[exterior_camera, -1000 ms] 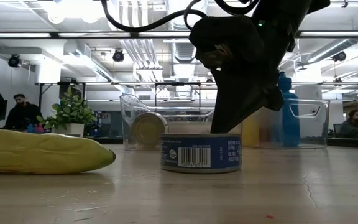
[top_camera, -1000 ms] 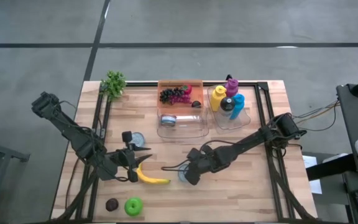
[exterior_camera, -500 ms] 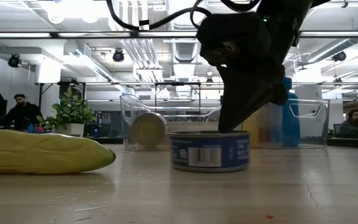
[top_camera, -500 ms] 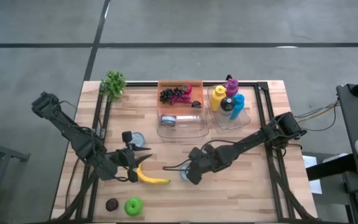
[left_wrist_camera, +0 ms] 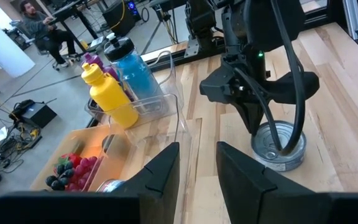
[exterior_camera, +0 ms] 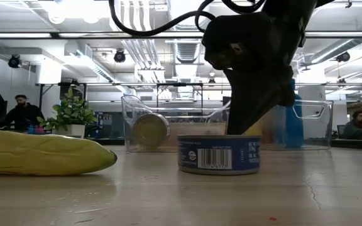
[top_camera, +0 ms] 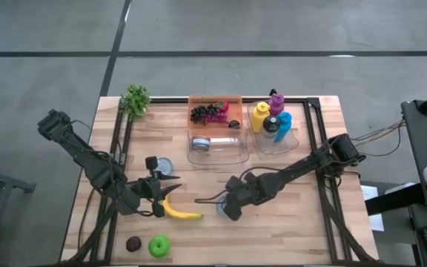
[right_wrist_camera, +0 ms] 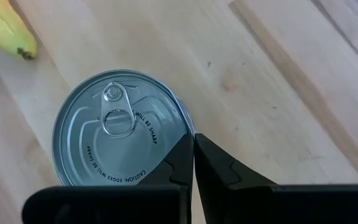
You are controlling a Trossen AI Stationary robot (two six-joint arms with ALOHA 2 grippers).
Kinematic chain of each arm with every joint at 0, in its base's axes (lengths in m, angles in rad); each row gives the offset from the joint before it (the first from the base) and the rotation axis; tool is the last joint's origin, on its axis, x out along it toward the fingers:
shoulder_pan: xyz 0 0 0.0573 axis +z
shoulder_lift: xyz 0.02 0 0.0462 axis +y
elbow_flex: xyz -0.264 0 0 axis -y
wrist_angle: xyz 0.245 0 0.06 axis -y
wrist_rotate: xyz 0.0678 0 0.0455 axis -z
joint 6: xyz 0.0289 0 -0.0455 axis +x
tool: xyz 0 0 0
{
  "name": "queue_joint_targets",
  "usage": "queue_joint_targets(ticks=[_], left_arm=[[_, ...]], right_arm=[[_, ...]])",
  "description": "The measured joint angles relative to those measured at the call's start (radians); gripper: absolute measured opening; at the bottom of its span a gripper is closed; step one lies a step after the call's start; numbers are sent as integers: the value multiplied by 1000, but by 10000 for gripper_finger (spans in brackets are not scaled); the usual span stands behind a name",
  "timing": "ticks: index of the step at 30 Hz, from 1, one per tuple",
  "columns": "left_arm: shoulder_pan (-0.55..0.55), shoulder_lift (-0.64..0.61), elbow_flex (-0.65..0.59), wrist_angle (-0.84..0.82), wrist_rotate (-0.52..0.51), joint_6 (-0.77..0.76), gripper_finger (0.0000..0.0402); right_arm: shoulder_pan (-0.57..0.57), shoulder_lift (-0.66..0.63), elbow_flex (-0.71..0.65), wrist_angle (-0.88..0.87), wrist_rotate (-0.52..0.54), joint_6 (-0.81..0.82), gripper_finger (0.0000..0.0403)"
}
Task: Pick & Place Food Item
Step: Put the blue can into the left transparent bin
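1. A flat tin can (exterior_camera: pixel 219 153) with a blue label and a ring-pull lid is seen standing upright on the wooden worktop (top_camera: pixel 295 222), in the front middle area, to the right of the banana (top_camera: pixel 179 212).
2. The right gripper (top_camera: pixel 224 206) is lowered over the can; in the right wrist view its jaws are seen pressed together, tips touching each other, right at the rim of the can's lid (right_wrist_camera: pixel 120 143). Nothing is held between them.
3. In the low view the right gripper is shown as a dark mass just above the can, its tip reaching down to the can's top at the far side.
4. The left gripper (top_camera: pixel 160 194) is placed beside the banana's upper end, near a second can (top_camera: pixel 161 166) lying on the worktop. In the left wrist view its jaws are seen parted, with nothing between them.
5. Two clear bins are set at the back of the worktop: the middle bin (top_camera: pixel 236 152) holds grapes (top_camera: pixel 208 113) and a further can (top_camera: pixel 200 142) on its side; the right bin (top_camera: pixel 291 144) holds a yellow bottle (top_camera: pixel 259 116), a blue bottle (top_camera: pixel 283 122) and a purple bottle (top_camera: pixel 276 100).
6. A small green plant (top_camera: pixel 135 99) is placed at the back left corner; a green apple (top_camera: pixel 159 245) and a dark round fruit (top_camera: pixel 133 243) lie at the front left.
7. People seated at desks are visible in the room beyond, in the low view.
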Motion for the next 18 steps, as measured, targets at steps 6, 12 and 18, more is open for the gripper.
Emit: queue_joint_targets(ticks=[6, 12, 18], left_arm=[[0, 0, 0, 0, 0, 0, 106], [0, 0, 0, 0, 0, 0, 106], [0, 0, 0, 0, 0, 0, 106]], right_arm=[[0, 0, 0, 1, -3, -5, 8], [0, 0, 0, 1, -3, -11, 8], [0, 0, 0, 1, -3, -11, 9]])
